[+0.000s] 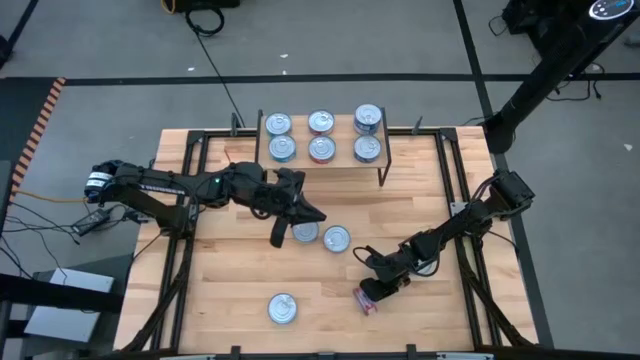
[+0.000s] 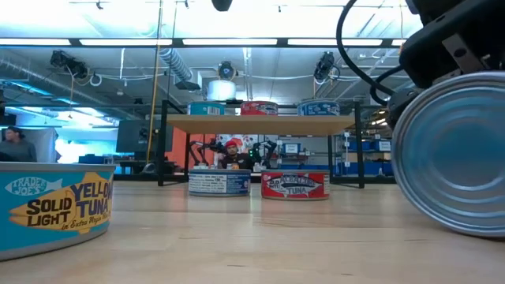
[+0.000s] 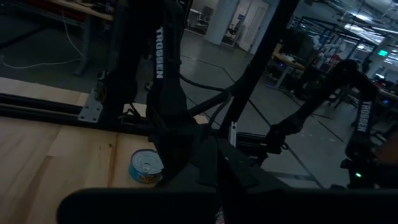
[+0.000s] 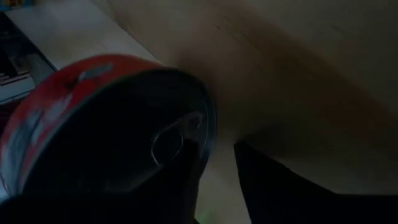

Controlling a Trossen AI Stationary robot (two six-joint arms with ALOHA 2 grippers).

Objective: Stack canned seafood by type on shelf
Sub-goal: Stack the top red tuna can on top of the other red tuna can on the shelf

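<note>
Right now a red tin (image 1: 367,299) lies tipped on its side near the front right of the wooden table (image 1: 220,290), and the right gripper (image 1: 380,283) is down right by it. Its fingers look partly open around the tin's rim, but I cannot tell if they grip it. I think it tips the tin up to get a hold.

Six tins already sit on the shelf (image 1: 320,165) at the back, in columns: blue (image 1: 278,124), red (image 1: 321,122), dark blue (image 1: 368,118). So each kind gets its own spot.

Two more tins (image 1: 336,239) wait in the middle, just by the left gripper (image 1: 279,238), which is closed and holds nothing. One yellowfin tuna tin (image 1: 282,308) sits alone at the front.
</note>
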